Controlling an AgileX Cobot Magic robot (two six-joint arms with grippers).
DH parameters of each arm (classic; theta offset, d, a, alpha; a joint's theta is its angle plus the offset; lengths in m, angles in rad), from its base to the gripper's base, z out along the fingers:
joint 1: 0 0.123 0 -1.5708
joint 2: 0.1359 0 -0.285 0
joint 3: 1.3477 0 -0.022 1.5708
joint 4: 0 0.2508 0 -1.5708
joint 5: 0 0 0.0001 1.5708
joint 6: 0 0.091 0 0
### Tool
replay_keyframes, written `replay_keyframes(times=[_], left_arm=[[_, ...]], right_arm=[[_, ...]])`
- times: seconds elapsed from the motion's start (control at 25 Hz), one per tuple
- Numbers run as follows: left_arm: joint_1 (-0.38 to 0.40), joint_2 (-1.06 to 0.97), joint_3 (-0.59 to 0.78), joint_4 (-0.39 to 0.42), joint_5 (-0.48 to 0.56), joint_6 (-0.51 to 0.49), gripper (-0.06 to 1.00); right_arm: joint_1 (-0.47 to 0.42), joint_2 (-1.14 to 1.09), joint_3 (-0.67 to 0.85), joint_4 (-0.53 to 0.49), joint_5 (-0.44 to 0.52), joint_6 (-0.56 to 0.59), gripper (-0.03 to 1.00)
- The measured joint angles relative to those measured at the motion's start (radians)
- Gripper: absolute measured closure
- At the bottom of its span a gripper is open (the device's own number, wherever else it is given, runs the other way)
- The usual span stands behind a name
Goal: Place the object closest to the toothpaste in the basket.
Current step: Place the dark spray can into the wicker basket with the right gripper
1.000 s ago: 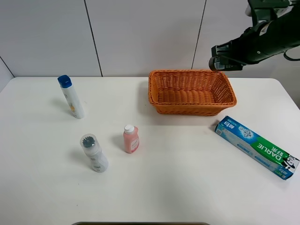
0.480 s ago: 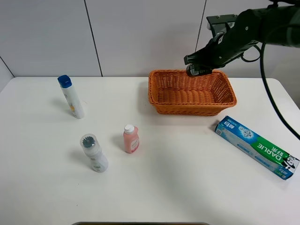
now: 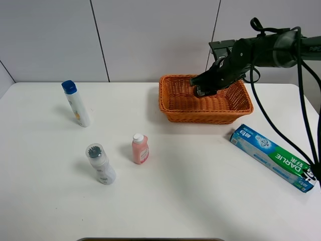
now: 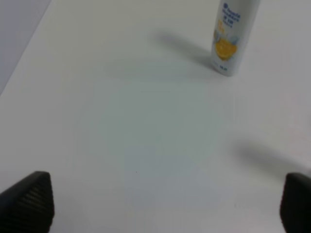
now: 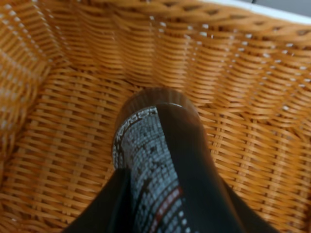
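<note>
- Wicker first: the orange wicker basket [image 3: 168, 108] sits right under the right claw [image 3: 204, 88], which hangs inside the rim, nearer the back wall.
- Right claw is clamped on a dark cylindrical bottle with a grey patterned label [image 5: 158, 145]. The wrist view shows the bottle's end pointing down at the woven floor. Can't tell if it touches the floor yet.
- So the task's obj. is in that claw's grip, over the basket interior, not yet let go.
- Green-and-blue toothpaste box [image 3: 273, 156] lies flat on the white worktop [image 3: 200, 201], outside the basket. It is nearer the camera than the right claw and further right.
- Step in hand, my read: the put-down. The carry looks done and only the release is left.
- Next move calls for:
  - easing down a little so the bottle doesn't drop hard;
  - spreading the fingers;
  - lifting straight up, clear of the rim.
- The bottle is round, so it prob. rolls on the weave once freed. The basket walls should keep it in.
- Left claw [image 4: 161, 200]: fingertips wide apart, nothing between them, over bare worktop. A white bottle with a yellow label [image 4: 233, 36] stands well ahead of it.
- Small pink bottle [image 3: 140, 148] stands well apart from the right claw, to its left and nearer the camera, w/ no part in this step.
</note>
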Motion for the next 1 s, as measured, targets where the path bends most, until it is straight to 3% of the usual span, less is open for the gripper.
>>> replay_keyframes(times=[1.0], left_arm=[[0.000,0.000,0.000,0.000,0.000,0.000,0.00]], right_arm=[[0.000,0.070,-0.003,-0.009,-0.033,0.000,0.62]])
